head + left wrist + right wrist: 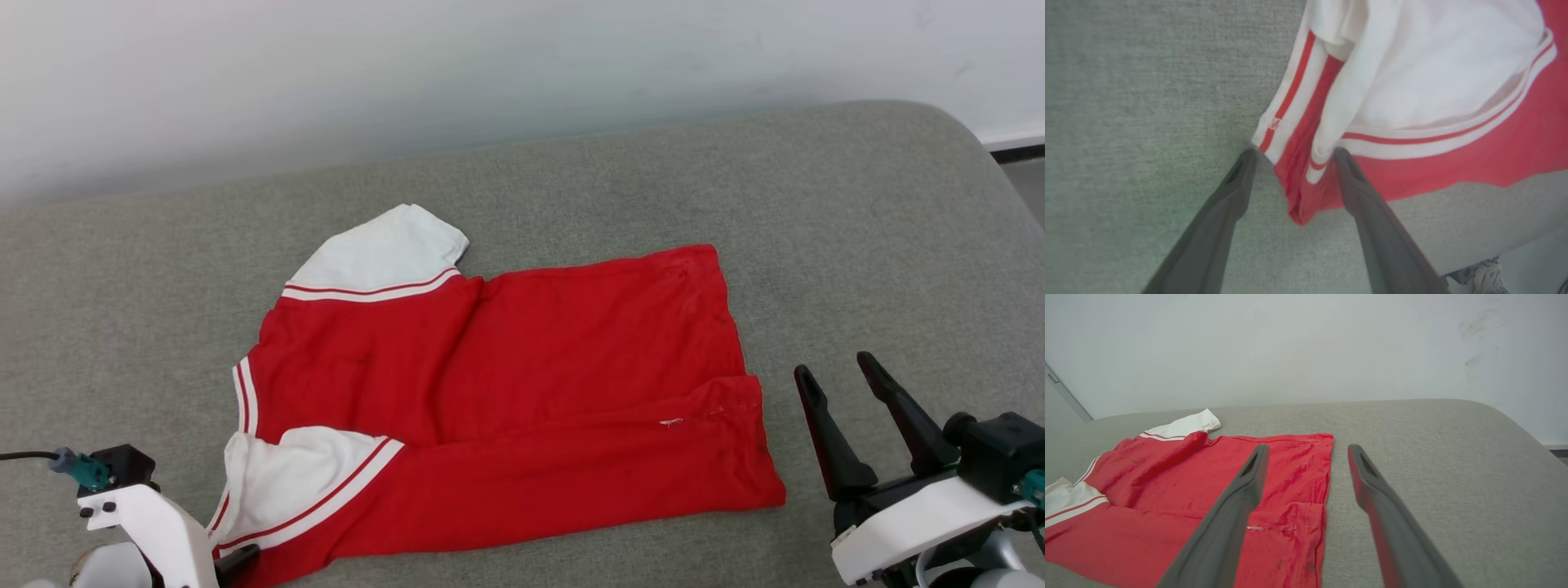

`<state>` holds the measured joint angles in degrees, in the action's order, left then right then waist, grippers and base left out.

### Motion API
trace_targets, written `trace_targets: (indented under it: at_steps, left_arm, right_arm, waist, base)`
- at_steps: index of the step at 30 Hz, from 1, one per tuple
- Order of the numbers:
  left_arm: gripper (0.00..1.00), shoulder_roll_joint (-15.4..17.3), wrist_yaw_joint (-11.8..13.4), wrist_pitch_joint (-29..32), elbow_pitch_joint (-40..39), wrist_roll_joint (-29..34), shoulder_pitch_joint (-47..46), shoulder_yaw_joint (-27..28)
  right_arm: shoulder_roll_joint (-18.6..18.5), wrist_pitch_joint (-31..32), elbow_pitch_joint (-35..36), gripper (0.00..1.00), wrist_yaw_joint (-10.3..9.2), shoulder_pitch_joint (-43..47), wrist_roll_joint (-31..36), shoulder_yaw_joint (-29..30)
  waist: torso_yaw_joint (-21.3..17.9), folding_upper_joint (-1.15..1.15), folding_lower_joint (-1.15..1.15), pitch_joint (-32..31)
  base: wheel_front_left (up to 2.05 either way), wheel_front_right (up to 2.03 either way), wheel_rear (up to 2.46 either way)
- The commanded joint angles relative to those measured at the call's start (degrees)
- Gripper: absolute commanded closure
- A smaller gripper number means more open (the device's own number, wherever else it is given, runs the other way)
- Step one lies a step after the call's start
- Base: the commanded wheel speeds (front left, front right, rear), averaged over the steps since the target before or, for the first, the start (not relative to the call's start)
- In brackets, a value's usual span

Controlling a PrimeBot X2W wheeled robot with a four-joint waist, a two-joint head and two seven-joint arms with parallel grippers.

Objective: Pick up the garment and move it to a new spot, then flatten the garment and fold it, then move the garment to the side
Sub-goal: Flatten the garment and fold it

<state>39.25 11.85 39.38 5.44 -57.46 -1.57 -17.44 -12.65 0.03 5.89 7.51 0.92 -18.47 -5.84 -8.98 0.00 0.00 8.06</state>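
Note:
The garment lies on the grey cushioned surface, red back up, with its lower edge folded over. One white sleeve points to the far side and the other lies near my left arm. My left gripper is open, and its fingers straddle the near corner of the garment beside the striped trim. A dark fingertip of it shows at the shirt's near left edge. My right gripper stands open just right of the garment's hem, with nothing between its fingers. In the right wrist view that gripper points along the hem of the garment.
A pale wall runs behind the surface. The surface rounds off at its far right corner, where the floor begins. Bare grey cushion lies right of the garment and behind it.

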Motion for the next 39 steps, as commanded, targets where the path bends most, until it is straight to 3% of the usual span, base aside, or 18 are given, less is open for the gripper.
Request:
trace_targets:
  at_steps: [1, 2, 3, 4, 8, 15, 23, 26, 31, 36, 37, 38, 39]
  left_arm:
    - [0.03, -1.70, -0.14, 0.19, 1.59, -0.68, 0.33, -1.06]
    - [0.03, -1.70, -0.14, 0.19, 1.59, -0.68, 0.33, -1.06]
    - [0.69, -3.63, -1.04, -0.47, 2.59, -1.36, 0.03, -1.53]
    - [1.00, -4.50, -1.61, -0.97, 2.92, -1.61, -0.03, -1.79]
    - [1.00, -6.02, -2.65, -2.45, 3.72, -2.06, -0.19, -1.87]
    - [1.00, -5.86, -2.75, -8.52, -0.51, 1.18, -1.25, -0.68]
    - [1.00, -5.25, -1.04, -11.35, -8.46, 5.05, -2.12, -1.21]
    - [1.00, -5.30, -0.40, -11.80, -11.18, 6.57, -2.89, -1.80]
    - [1.00, -5.48, 0.40, -11.85, -14.32, 8.15, -3.79, -2.77]
    - [1.00, -5.55, 1.06, -11.71, -15.50, 9.00, -4.43, -3.14]
    - [1.00, -5.53, 1.23, -11.67, -15.53, 9.04, -4.48, -3.13]
    - [1.00, -5.58, 1.28, -11.74, -15.46, 9.11, -4.46, -3.17]
    - [1.00, -5.61, 1.34, -11.70, -15.35, 9.06, -4.22, -3.22]
  right_arm:
    - [-0.09, 0.14, 0.28, 0.00, -0.04, -0.86, -0.30, 0.22]
    - [-0.09, 0.14, 0.28, 0.00, -0.04, -0.86, -0.30, 0.22]
    - [-0.32, 0.26, 0.24, 0.00, -0.04, -1.17, -0.73, 0.50]
    - [-0.43, 0.63, 0.15, 0.00, -0.04, -1.08, -0.93, 0.76]
    - [-1.25, 3.12, -0.17, 0.00, -0.04, -0.33, -2.55, 1.75]
    - [-5.10, 15.79, -1.13, 0.00, -0.04, 1.01, -6.35, 4.44]
    - [-9.63, 38.26, -2.29, 0.00, -0.04, 1.74, -10.48, 6.29]
    - [-9.24, 44.85, -1.92, 0.00, -0.04, 1.59, -11.70, 6.69]
    - [-7.50, 48.32, -2.94, 0.00, -0.04, -0.48, -12.04, 6.31]
    - [-6.28, 48.39, -8.66, 0.00, -0.03, -2.60, -12.28, 3.29]
    - [-5.99, 48.52, -9.55, 0.15, -0.03, -2.66, -12.55, 2.37]
    - [-5.66, 48.55, -10.35, 0.61, -0.03, -2.70, -12.93, 1.64]
    - [-5.33, 48.48, -10.86, 1.00, -0.02, -2.76, -13.31, 1.07]
  waist:
    - [-0.57, 0.00, 0.00, 1.18]
    - [-0.57, 0.00, 0.00, 1.18]
    - [-0.50, 0.00, 0.00, 1.63]
    - [-0.36, 0.00, 0.00, 1.73]
    - [0.78, 0.00, 0.00, 1.32]
    - [4.66, 0.00, 0.00, 0.02]
    - [8.89, 0.00, 0.00, 1.67]
    - [10.23, 0.00, 0.00, 3.11]
    - [11.51, 0.00, 0.00, 5.41]
    - [11.94, 0.00, 0.00, 6.64]
    - [11.94, 0.00, 0.00, 6.72]
    - [11.92, 0.00, 0.00, 6.63]
    - [11.88, 0.00, 0.00, 6.47]
  base:
    - [0.00, 0.00, 0.00]
    - [0.00, 0.00, 0.00]
    - [0.00, 0.00, 0.00]
    - [0.00, 0.00, 0.00]
    - [0.00, 0.00, 0.00]
    - [0.00, 0.00, 0.00]
    - [0.00, 0.00, 0.00]
    - [0.00, 0.00, 0.00]
    - [0.00, 0.00, 0.00]
    - [0.00, 0.00, 0.00]
    - [0.00, 0.00, 0.00]
    - [0.00, 0.00, 0.00]
    - [0.00, 0.00, 0.00]
